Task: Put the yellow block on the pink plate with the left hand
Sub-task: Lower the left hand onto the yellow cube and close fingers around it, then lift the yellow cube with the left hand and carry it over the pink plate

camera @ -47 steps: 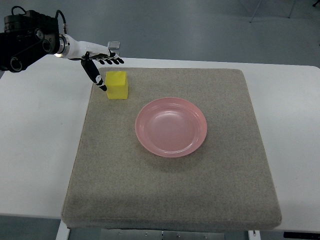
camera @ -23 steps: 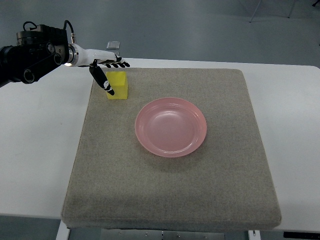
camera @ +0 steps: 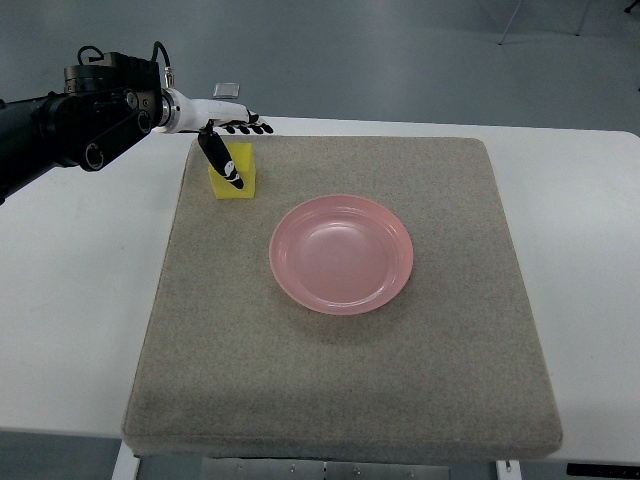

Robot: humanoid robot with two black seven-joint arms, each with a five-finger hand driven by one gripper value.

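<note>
mat: under everything | plate: well off from hand, toward robot's right, empty | block: directly under left hand, on mat | hand: fingers spread, thumb across block top, nothing gripped | risk: closing off-centre may tip or shove block away

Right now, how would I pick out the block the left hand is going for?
Find the grey mat covering most of the white table. Look at its far-left corner, up-left of the pink plate. The block sits there under the left hand: the only yellow thing, and a small cube.
</note>
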